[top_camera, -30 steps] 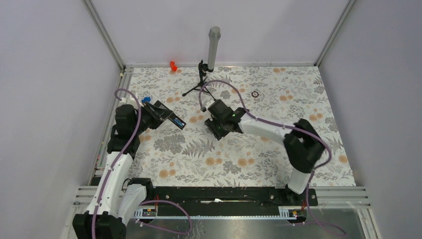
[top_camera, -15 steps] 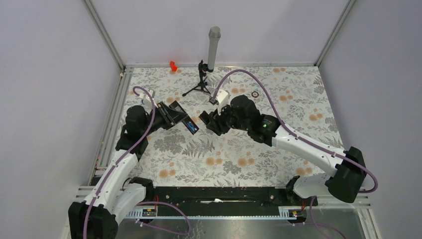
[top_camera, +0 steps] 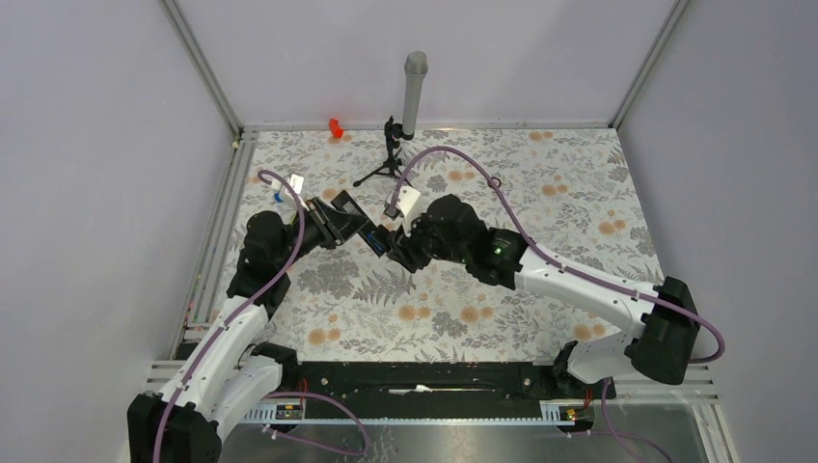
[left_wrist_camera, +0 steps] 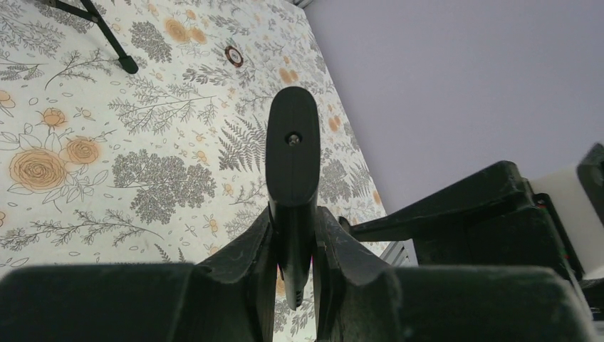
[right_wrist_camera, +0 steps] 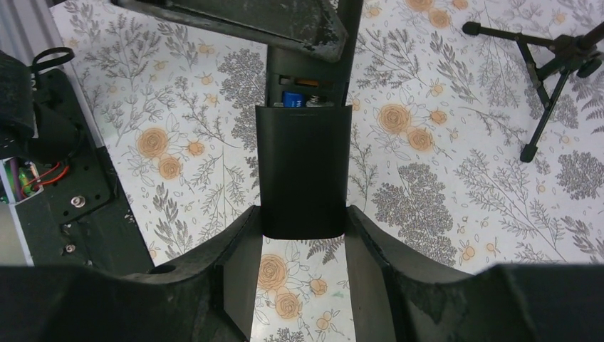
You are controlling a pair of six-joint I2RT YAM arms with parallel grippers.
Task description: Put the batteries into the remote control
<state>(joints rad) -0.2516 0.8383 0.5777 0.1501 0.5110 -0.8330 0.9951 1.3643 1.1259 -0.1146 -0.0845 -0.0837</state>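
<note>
- We find the left end effector (left_wrist_camera: 293,242) closed tight on the remote control (left_wrist_camera: 292,149). The remote stands edge-on between its fingers (left_wrist_camera: 246,256) and projects forward past the tips.
- In the overhead view the left end effector (top_camera: 349,224) carries the remote control (top_camera: 368,236) clear of the bench (top_camera: 540,193), over its left-centre area. The remote's free end points toward the right arm.
- The right end effector (top_camera: 395,246) meets that free end.
- The right end effector (right_wrist_camera: 305,221) stands at a medium width and grips the back cover (right_wrist_camera: 303,171) by its two long edges, near the cover's nearer end.
- The cover's far edge lies against the remote control (right_wrist_camera: 306,75), just short of the open part of the compartment.
- The batteries (right_wrist_camera: 293,98) sit inside that compartment, just beyond the cover's edge. We see one blue body and a silvery end beside it, and the rest is hidden under the cover.
- An orange mark shows deeper in the compartment, too small to read.
- The tripod stand (top_camera: 386,164) stands on the bench behind both end effectors, apart from them.
</note>
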